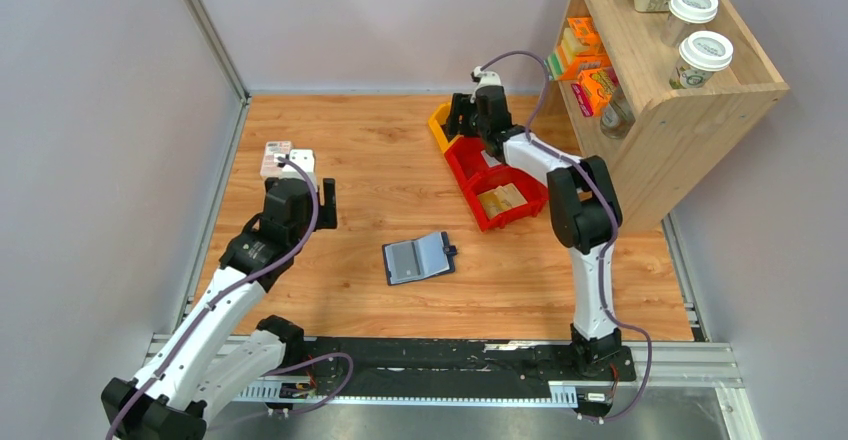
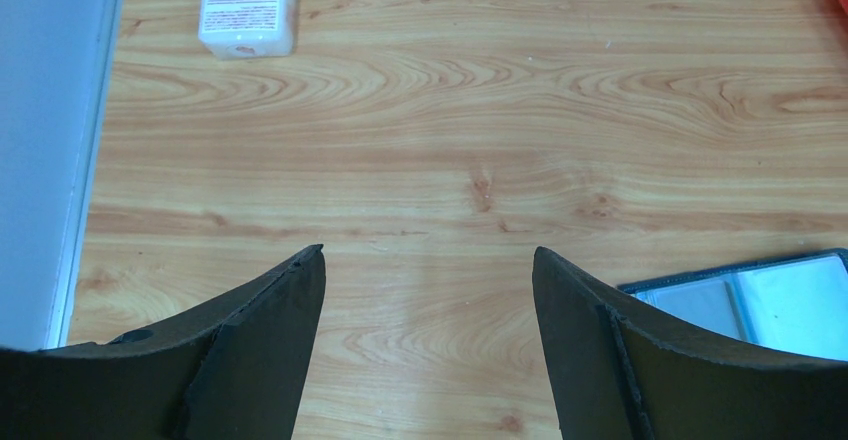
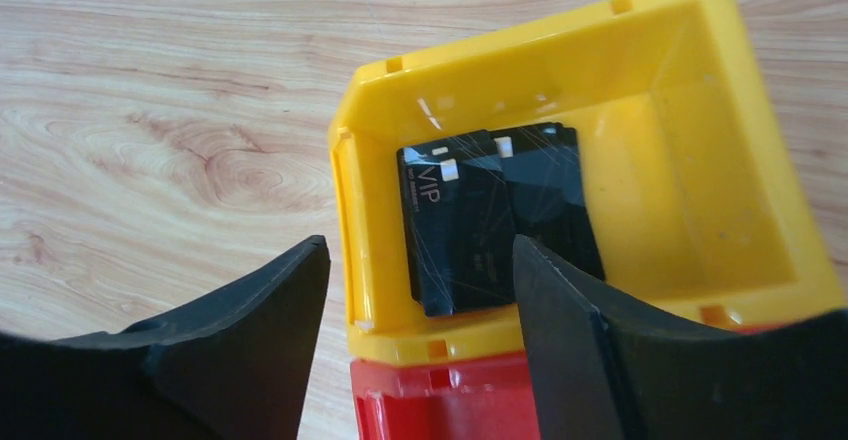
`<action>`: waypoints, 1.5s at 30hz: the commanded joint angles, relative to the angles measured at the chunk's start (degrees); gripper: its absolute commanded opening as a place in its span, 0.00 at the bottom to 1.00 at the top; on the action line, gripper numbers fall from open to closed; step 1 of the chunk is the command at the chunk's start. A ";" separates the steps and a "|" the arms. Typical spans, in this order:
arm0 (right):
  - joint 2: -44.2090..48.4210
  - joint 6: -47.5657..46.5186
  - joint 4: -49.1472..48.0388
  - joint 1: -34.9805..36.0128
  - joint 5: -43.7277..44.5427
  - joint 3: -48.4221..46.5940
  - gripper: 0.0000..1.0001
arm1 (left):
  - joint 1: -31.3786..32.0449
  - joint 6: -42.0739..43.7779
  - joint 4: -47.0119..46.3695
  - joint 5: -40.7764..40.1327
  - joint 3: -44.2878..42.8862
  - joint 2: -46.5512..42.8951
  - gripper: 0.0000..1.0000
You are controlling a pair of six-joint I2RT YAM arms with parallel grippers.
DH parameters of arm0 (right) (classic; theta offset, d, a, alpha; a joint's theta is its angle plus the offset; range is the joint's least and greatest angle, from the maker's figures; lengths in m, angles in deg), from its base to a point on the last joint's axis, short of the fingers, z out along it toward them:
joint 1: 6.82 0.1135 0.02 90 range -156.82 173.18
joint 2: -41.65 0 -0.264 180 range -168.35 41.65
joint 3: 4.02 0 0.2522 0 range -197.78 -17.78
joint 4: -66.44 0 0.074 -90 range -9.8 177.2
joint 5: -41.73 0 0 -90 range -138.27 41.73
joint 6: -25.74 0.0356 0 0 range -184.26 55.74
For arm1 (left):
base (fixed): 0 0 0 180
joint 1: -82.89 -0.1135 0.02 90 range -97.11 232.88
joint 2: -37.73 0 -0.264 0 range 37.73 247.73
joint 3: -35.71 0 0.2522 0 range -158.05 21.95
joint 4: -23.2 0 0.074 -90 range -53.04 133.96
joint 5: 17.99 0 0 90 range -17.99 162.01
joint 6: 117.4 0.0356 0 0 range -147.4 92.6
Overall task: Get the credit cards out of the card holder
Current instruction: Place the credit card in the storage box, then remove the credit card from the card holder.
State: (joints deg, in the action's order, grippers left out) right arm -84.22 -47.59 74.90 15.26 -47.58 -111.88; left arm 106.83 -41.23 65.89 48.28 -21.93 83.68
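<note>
The card holder point(image 1: 418, 258) lies unfolded on the wooden table, dark navy with pale blue-grey pockets facing up; its corner point(image 2: 760, 295) shows at the right of the left wrist view. Black credit cards point(image 3: 495, 215), one marked VIP, lie overlapping inside a yellow bin point(image 3: 690, 160). My right gripper point(image 3: 420, 245) hangs open above that bin's near wall with nothing between its fingers; from above it point(image 1: 462, 112) sits at the far end of the bins. My left gripper point(image 2: 428, 252) is open over bare wood, left of the holder point(image 1: 318, 203).
A red bin point(image 1: 500, 185) adjoins the yellow bin point(image 1: 440, 120) and holds something tan. A pink-white box point(image 1: 277, 157) lies at the far left point(image 2: 247, 5). A wooden shelf point(image 1: 690, 110) with cups and packets stands at the right. Grey walls enclose the table.
</note>
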 commanded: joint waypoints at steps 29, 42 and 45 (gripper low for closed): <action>25.42 8.56 34.82 37.23 6.00 20.56 0.90 | -0.21 -5.60 11.59 9.13 -2.27 -10.09 0.82; 15.30 9.09 37.21 38.29 3.79 16.41 0.77 | -0.21 -7.36 12.29 13.96 -1.21 -9.31 0.82; 14.33 8.91 37.55 38.30 4.06 16.41 0.76 | -0.21 -7.79 11.68 14.93 -1.04 -8.34 0.82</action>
State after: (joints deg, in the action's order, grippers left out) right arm -68.50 -39.22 112.51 53.38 -43.26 -93.28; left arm 106.83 -47.85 78.42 60.94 -23.22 74.28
